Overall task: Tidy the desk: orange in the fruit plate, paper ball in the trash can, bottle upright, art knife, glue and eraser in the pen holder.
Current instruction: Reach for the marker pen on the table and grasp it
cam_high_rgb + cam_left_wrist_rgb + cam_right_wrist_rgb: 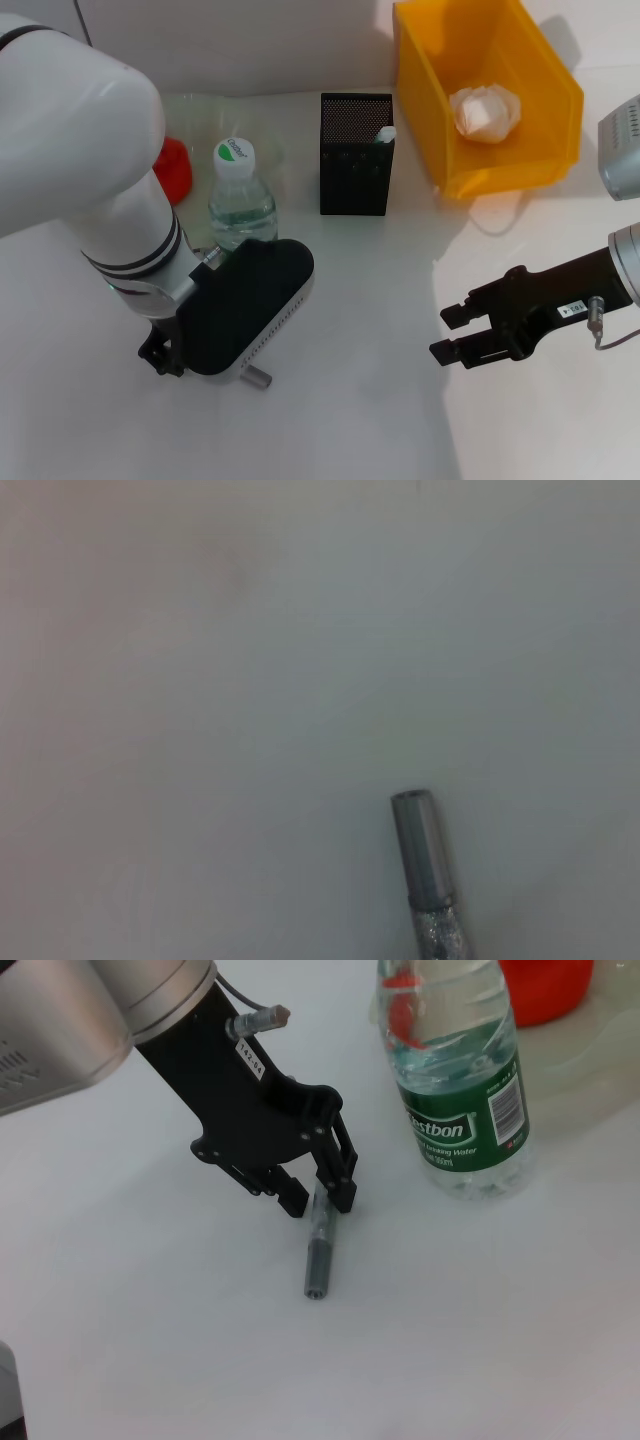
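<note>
The trash can [530, 160] at the desk's [380, 400] far right corner holds the paper ball [487, 112]. The pen holder [356, 155] shows a white tip. The bottle [242, 195] stands upright. The left gripper [318, 1192] straddles the lying art knife [318, 1250], jaws slightly parted; the right gripper [455, 335] hangs open, empty.

- My left arm [70, 150]: glossy white shell, black rings above a silver collar, black wrist housing with a perforated white edge.
- My left tool [318, 1192]: matte black, white "142-04" label, grey cable plug.
- My right tool [452, 333]: black, silver wrist, small white label, thin cable.
</note>
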Controlling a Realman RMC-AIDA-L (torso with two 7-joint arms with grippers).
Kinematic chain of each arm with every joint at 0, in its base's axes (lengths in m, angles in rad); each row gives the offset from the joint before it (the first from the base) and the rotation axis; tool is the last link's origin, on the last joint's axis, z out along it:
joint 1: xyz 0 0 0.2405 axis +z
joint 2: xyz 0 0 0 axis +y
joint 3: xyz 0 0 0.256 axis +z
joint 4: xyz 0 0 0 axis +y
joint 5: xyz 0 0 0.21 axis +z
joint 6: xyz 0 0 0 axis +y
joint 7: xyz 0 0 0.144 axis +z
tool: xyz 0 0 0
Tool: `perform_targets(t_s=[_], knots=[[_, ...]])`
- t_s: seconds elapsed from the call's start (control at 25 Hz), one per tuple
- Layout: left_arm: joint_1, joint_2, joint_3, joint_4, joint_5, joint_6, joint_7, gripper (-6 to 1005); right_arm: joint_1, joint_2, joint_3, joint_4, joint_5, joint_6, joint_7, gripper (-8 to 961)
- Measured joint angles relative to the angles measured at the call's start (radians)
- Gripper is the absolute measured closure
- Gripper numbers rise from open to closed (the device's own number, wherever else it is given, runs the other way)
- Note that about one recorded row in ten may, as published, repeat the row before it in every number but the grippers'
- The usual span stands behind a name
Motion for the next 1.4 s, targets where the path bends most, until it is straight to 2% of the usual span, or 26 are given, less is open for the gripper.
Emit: perform_targets(t_s=[0.6, 0.88, 0.96, 1.4], knots=[[0.005, 0.000, 0.002, -0.005, 0.005, -0.017, 0.000, 611, 0.000, 0.000, -0.002, 0.000, 0.000, -0.002, 0.000, 408], [0.005, 0.000, 0.005, -0.012, 0.008, -0.023, -0.004, 650, 0.001, 0.002, -0.002, 0.001, 0.000, -0.003, 0.000, 408], [0.005, 0.000, 0.005, -0.012, 0.008, -0.024, -0.004, 722, 0.001, 0.003, -0.002, 0.001, 0.000, -0.003, 0.000, 408], [0.007, 0.000, 0.006, -0.015, 0.008, -0.032, 0.005, 787, 0.001, 0.003, -0.001, 0.003, 0.000, -0.011, 0.000, 408]])
